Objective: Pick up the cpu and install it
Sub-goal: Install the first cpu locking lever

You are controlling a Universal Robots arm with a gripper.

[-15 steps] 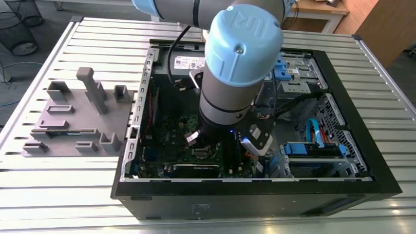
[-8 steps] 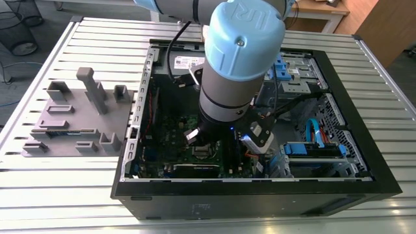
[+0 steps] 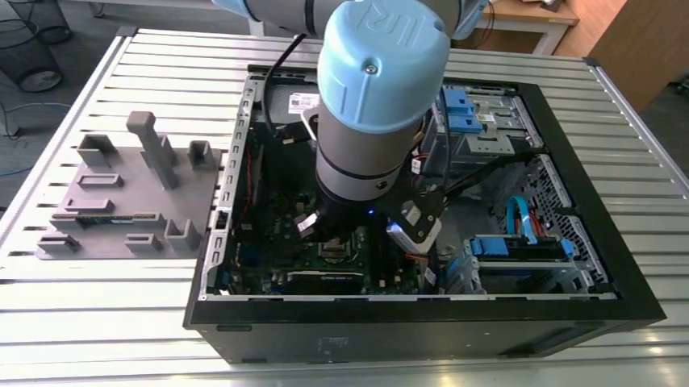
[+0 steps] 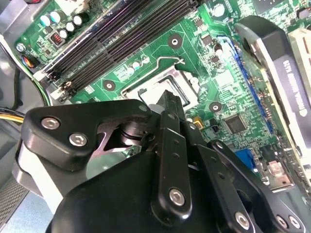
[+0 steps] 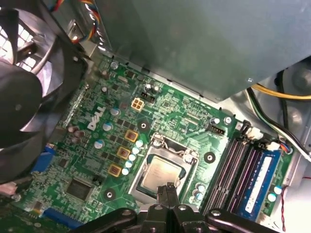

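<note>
A: Where is the claw (image 5: 167, 191)?

B: Down inside the open computer case (image 3: 603, 310), low over the green motherboard (image 5: 175, 109). In the first wrist view its 2 fingers (image 5: 171, 193) come together in a narrow point with no gap I can see between them, and nothing is held.

A: And the cpu (image 5: 163, 174)?

B: Just ahead of the fingertips, lying flat in the socket (image 5: 150, 189), silver-grey top up. The metal socket frame surrounds it. The tips sit over its near edge; whether they touch it I cannot tell.

A: What lies to the sides of the claw?

B: In the first wrist view, dark memory slots (image 5: 233, 167) run along 1 side, with a blue memory stick (image 5: 259, 180) beyond them. On the other side sits a black fan (image 5: 29, 77).

A: And outside the case?

B: A grey parts fixture (image 3: 129, 197) on the slatted metal table (image 3: 97, 314), well apart from the claw.
</note>
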